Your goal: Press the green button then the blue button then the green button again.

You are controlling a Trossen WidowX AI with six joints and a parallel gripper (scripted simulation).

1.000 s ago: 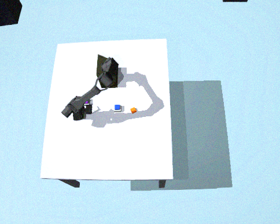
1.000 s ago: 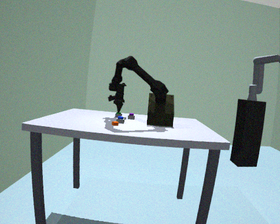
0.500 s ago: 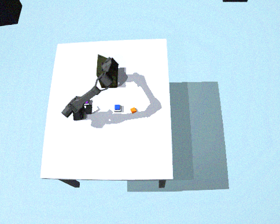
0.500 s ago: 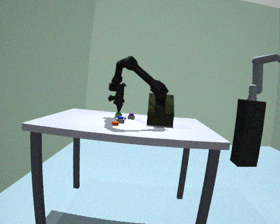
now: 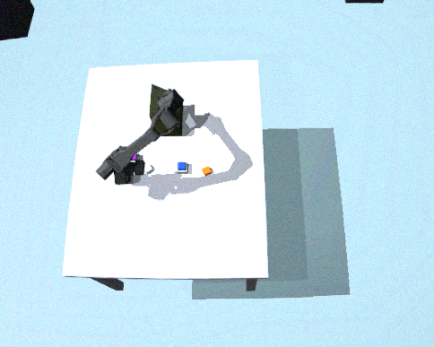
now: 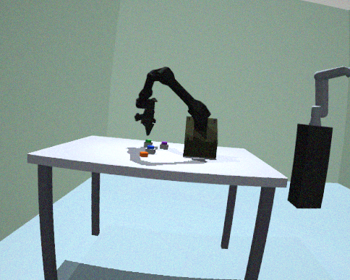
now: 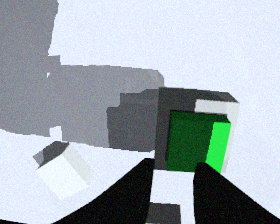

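The green button (image 6: 148,141) (image 7: 190,140) sits raised on its grey base; it is hidden under the arm in the top view. My gripper (image 6: 148,134) (image 7: 174,169) is a little open and empty. It points down and hangs a short way above the green button, whose near edge lies by the fingertips in the wrist view. The blue button (image 5: 181,166) (image 6: 150,147) stands on its base between the green button and the orange block, with nothing touching it.
A purple button (image 5: 134,157) (image 6: 164,143) stands on the arm's base side of the green one, partly hidden in the top view. An orange block (image 5: 206,170) (image 6: 144,154) lies beyond the blue button. A white block (image 7: 62,175) lies beside the green button.
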